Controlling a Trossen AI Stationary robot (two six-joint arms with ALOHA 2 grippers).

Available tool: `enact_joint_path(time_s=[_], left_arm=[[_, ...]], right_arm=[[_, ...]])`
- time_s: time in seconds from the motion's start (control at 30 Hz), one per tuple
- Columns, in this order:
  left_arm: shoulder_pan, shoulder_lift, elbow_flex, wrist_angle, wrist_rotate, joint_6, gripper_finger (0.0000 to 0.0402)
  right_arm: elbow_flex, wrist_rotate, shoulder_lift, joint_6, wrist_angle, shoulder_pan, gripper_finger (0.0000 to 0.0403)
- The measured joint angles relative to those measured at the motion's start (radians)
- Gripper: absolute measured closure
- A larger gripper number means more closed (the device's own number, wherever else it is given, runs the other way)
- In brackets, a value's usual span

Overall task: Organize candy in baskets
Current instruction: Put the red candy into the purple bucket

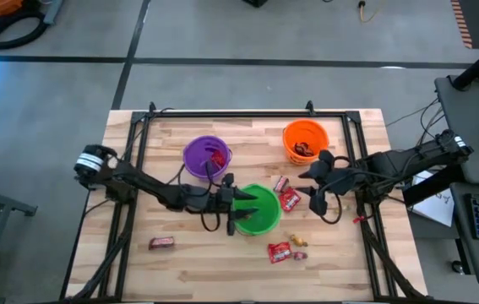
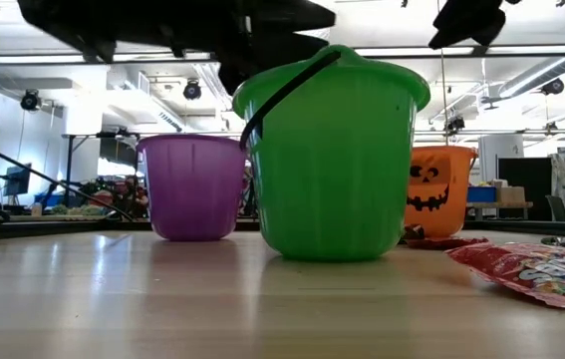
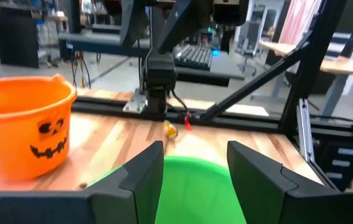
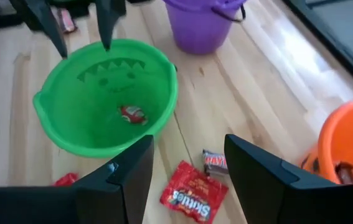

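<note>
Candy lies scattered on the pale wooden desk (image 1: 197, 262) and inside the three small round plastic buckets. The green bucket (image 1: 257, 209) sits near the desk's middle; the purple bucket (image 1: 205, 155) stands at about 10 o'clock from it, and the orange bucket with a jack-o'-lantern face (image 1: 305, 140) at about 2 o'clock. A small red wrapped sweet (image 4: 132, 113) rests on the green bucket's floor, red pieces show in the purple one, and dark pieces in the orange one.

The left claw (image 1: 236, 208) hovers over the green bucket's 9 o'clock rim with its two dark fingers (image 3: 140, 177) spread apart and nothing between them. The right claw (image 1: 312, 191) hangs above the desk at 3 o'clock from the green bucket, just below the orange one — its fingers (image 4: 129, 177) are also parted and hold nothing.

Between the green bucket and the right claw lie a shiny red packet (image 1: 289, 200) and, just beyond it at 12 o'clock, a small dark bar with a red label (image 1: 280, 183). At 5 o'clock from the green bucket sits another shiny red packet (image 1: 279, 251), with a small golden-yellow sweet and a small pinkish-red one (image 1: 298, 242) beside it. A dark brown bar (image 1: 161, 243) lies alone, well apart — at roughly 8 o'clock from the green bucket.
</note>
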Motion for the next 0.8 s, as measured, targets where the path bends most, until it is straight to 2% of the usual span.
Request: enact_joint_path(time_s=[0.27, 0.5, 0.8], left_arm=[[-0.021, -0.191, 0.0, -0.329, 0.0, -0.024, 0.024], [-0.037, -0.339, -0.004, -0.584, 0.001, -0.067, 0.024], [-0.041, -0.432, -0.012, -0.772, -0.001, -0.171, 0.024]], right_arm=[[-0.008, -0.071, 0.056, 0.113, -0.068, 0.0, 0.0199], [-0.012, -0.072, 0.137, 0.16, -0.15, 0.0, 0.0195], [-0.052, -0.117, 0.232, 0.19, -0.139, 0.047, 0.0195]])
